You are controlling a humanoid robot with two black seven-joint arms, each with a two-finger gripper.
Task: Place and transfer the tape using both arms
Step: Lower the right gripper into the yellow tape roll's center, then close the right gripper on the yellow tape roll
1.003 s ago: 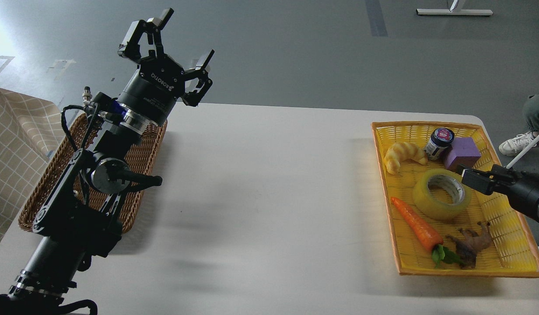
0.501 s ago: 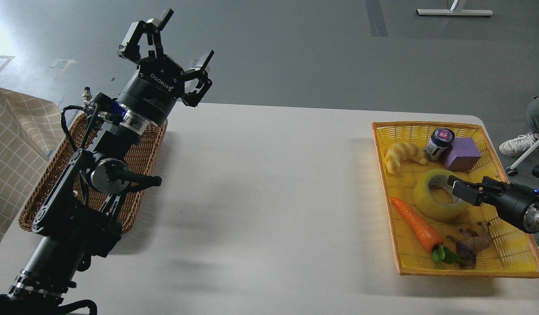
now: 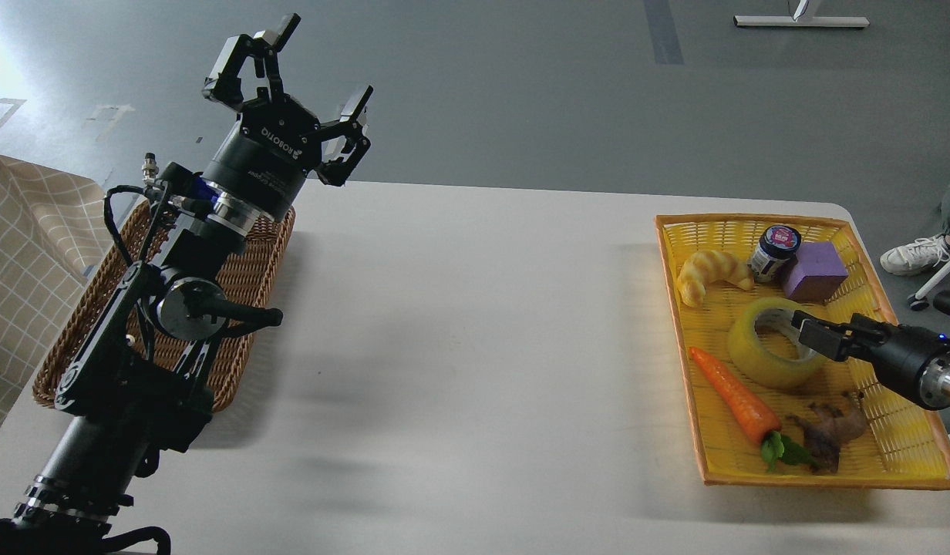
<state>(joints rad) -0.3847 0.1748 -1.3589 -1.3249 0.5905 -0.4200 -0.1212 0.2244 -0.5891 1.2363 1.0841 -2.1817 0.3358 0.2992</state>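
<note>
Head view: the tape [image 3: 776,343] lies in the yellow basket [image 3: 899,455], between the croissant [image 3: 706,275] and carrot [image 3: 737,395]. The right gripper [image 3: 810,335] covers its right rim; whether its fingers are together or apart is hard to tell. The left gripper [image 3: 309,65] is up high, fingers apart.

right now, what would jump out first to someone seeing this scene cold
The left gripper, raised high over the table's far left edge with its fingers spread open, dominates the view. On the right, the bright yellow basket holds the tape, where the right gripper reaches at its rim. A brown wicker basket sits behind the left arm.
</note>
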